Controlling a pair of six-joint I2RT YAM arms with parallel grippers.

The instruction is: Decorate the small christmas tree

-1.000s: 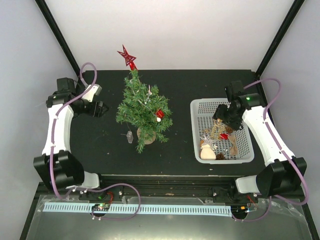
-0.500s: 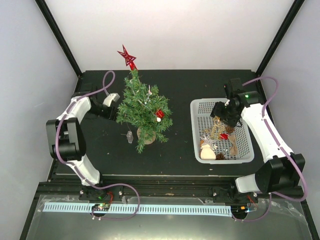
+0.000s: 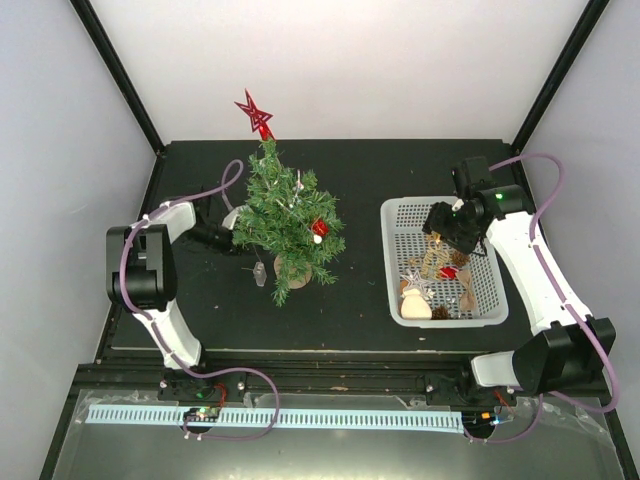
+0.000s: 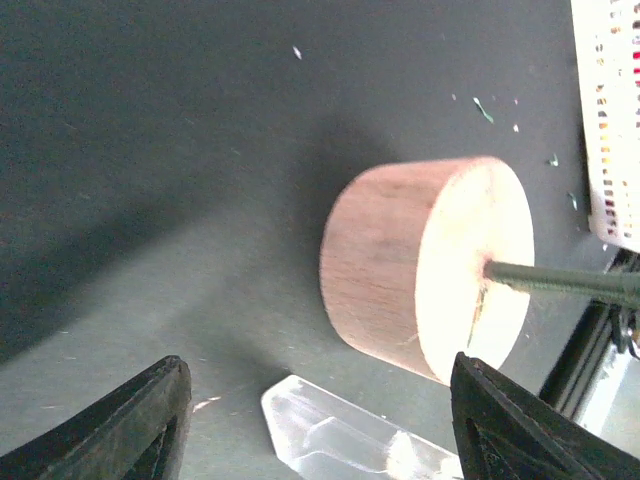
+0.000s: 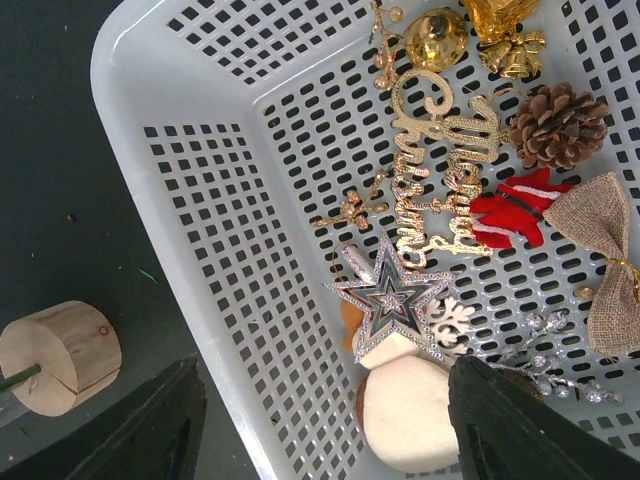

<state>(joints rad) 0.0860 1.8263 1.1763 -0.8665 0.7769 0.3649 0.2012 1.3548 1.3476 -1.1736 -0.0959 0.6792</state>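
The small christmas tree [image 3: 285, 215] stands upright at the table's middle left, with a red star [image 3: 254, 112] on top and a red ornament [image 3: 320, 227] on its right side. Its round tan base [image 4: 420, 265] is right of centre in the left wrist view. A clear icicle ornament [image 4: 350, 445] lies on the table between my left gripper's fingers [image 4: 140, 420]. My left gripper [image 3: 226, 237] is open, low at the tree's left, partly under branches. My right gripper [image 3: 452, 228] hovers open over the white basket [image 3: 392, 262], above a silver star [image 5: 395, 300] and a white snowman [image 5: 410, 410].
The basket also holds a gold script sign [image 5: 440, 180], a pine cone [image 5: 558, 125], a red piece [image 5: 515, 215], a burlap bow [image 5: 595, 260] and gold bells [image 5: 500, 30]. The basket's wall [image 4: 610, 120] stands just right of the tree base.
My left arm has swung in from the table's left edge to the tree, bringing its gripper down beside the base. My right gripper has shifted slightly over the basket.
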